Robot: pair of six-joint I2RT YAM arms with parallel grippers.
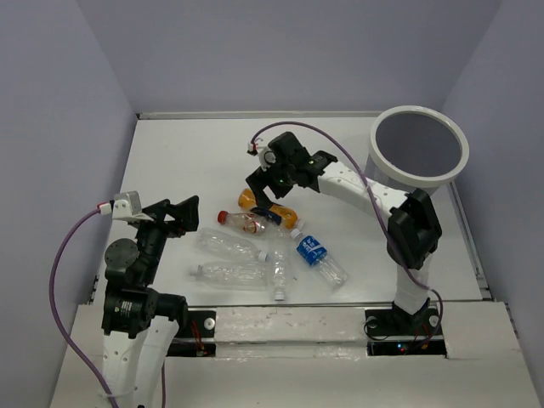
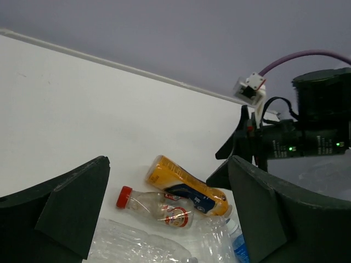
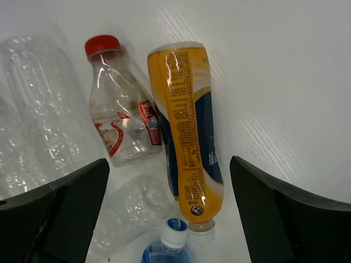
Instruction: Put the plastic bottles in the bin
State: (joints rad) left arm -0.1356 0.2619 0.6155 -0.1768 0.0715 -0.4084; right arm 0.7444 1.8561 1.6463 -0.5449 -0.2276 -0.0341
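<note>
The left jaws and right jaws gape empty; drop the right jaws around the orange bottle [image 3: 186, 126] at its middle, then squeeze

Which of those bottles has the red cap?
The clear bottle with the reddish label, lying on its side against the orange bottle. No other cap in view is red.

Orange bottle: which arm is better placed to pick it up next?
Right. The right claw, open, hangs over the orange bottle, straddling it, and the bin stands on that side. The left claw, also open, sits farther back from it.
</note>
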